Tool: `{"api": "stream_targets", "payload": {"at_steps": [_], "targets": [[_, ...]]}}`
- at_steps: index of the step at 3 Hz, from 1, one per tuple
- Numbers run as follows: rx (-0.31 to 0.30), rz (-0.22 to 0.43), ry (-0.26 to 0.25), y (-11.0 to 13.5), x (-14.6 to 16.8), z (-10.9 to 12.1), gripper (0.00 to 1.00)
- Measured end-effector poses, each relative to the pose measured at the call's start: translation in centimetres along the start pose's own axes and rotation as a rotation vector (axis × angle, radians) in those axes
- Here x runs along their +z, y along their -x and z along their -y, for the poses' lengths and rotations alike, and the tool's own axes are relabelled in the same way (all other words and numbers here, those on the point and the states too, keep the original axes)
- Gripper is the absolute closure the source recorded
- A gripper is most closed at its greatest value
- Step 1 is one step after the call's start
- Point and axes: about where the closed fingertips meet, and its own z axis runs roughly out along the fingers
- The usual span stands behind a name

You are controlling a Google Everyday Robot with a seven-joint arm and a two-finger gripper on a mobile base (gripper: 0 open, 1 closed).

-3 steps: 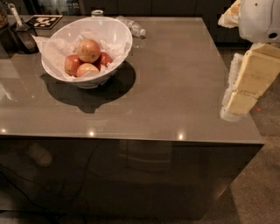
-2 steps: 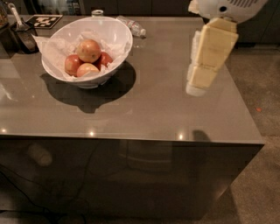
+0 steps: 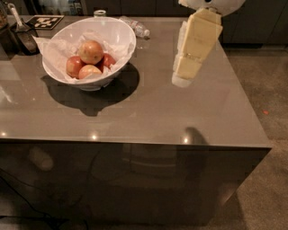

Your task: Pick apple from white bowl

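apple (image 3: 91, 51): in bowl (image 3: 125, 33), far-left corner of counter (image 3: 135, 119)
gripper (image 3: 182, 81): near right edge, apple well left
grip: open, empty

A glossy grey table (image 3: 148, 112) is seen, with the bowl (image 3: 128, 42) set on its far left part. Along the far edge a clear bottle (image 3: 135, 28) is laid on its side just right of the bowl, a small glass (image 3: 100, 13) is stood behind it, and a black-and-white tag (image 3: 44, 21) is laid flat further left. The gripper (image 3: 182, 81) is held above the table's right half, well apart from the bowl
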Motion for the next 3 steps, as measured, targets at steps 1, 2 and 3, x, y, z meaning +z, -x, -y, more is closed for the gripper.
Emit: {"api": "stream_targets", "payload": {"at_steps": [1, 2, 3], "targets": [[0.022, 0.020, 0.043, 2.4, 2.4, 3.3, 0.00], [0.013, 0.039, 0.061, 6.1, 4.9, 6.7, 0.00], [0.004, 0.076, 0.032, 7.5, 4.8, 7.4, 0.00]]}}
